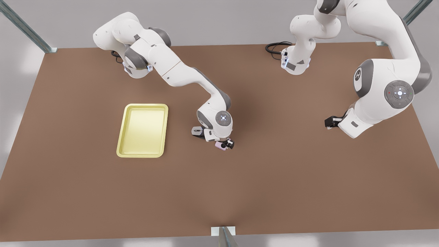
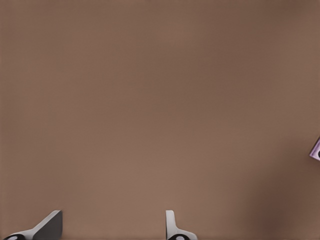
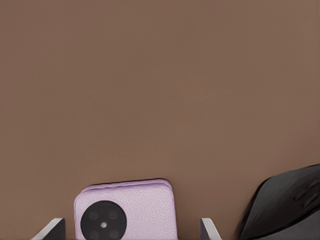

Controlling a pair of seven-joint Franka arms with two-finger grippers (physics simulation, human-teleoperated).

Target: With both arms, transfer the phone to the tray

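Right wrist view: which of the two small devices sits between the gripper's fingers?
The pale pink phone, with a dark lens; the right gripper straddles it. The grey-black mouse lies outside the fingers. The left gripper waits apart.

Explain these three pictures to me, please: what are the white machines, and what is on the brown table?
The white machines are two robot arms, each ending in a small black gripper, drawn by a computer simulation. The wide picture looks down on the brown table. The other two come from cameras on the arms' wrists.

On the table lie a yellow tray, a pink phone and a dark computer mouse close beside it.

The right gripper is down at the phone, its open fingers on either side of it, with the mouse alongside. The left gripper is open and waits over bare table at the front view's right.
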